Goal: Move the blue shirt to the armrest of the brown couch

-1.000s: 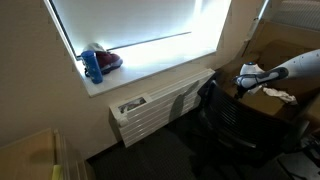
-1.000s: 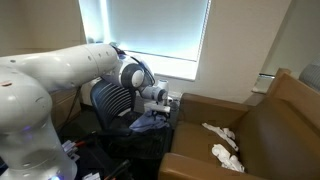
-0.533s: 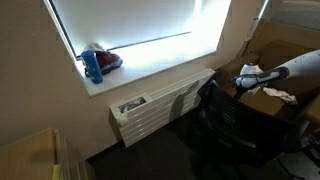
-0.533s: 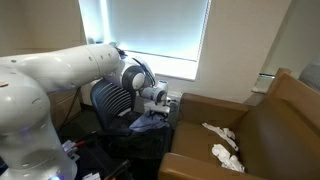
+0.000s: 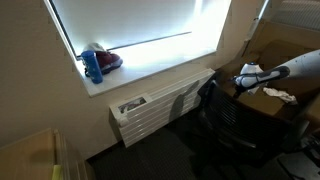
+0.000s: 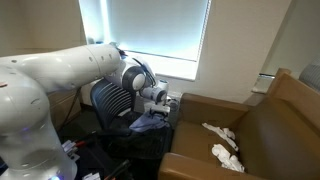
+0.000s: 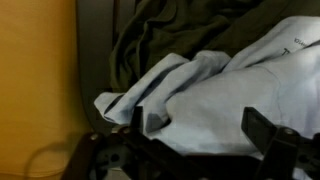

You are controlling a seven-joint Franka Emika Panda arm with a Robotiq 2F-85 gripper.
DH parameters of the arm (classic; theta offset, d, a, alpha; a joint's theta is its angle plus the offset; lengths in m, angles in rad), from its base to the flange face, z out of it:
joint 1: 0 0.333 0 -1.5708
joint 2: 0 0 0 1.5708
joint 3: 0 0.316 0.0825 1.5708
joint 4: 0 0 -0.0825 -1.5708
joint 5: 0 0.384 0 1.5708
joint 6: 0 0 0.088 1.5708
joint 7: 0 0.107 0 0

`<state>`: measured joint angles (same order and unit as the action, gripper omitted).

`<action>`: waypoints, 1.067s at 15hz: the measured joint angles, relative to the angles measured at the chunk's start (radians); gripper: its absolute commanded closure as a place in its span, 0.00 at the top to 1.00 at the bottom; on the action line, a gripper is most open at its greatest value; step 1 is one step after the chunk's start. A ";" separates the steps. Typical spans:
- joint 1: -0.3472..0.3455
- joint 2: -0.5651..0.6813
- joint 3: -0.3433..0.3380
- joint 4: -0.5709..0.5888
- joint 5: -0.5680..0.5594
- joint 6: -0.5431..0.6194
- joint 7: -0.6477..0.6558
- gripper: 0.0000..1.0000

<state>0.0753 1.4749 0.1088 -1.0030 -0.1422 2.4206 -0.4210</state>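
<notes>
Hovering spread wide, the claw straddles the blue shirt beside the couch armrest.

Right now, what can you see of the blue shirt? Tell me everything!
The blue shirt looks like soft, pale blue cloth, crumpled into loose folds. In the wrist view it lies on dark greenish fabric, with the open pincer close over it. In an exterior view it is a bunched heap beside the brown couch, not on its armrest.

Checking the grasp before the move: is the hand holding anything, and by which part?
Nothing is held. The hand is open, poised over a fold of the blue shirt.
</notes>
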 measured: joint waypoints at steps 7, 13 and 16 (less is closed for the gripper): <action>0.024 0.001 -0.054 -0.016 -0.006 0.019 0.065 1.00; -0.016 -0.001 0.069 -0.001 0.011 -0.078 -0.100 1.00; -0.006 0.000 0.041 -0.005 0.010 -0.030 -0.066 1.00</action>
<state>0.0696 1.4744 0.1500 -1.0076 -0.1323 2.3910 -0.4865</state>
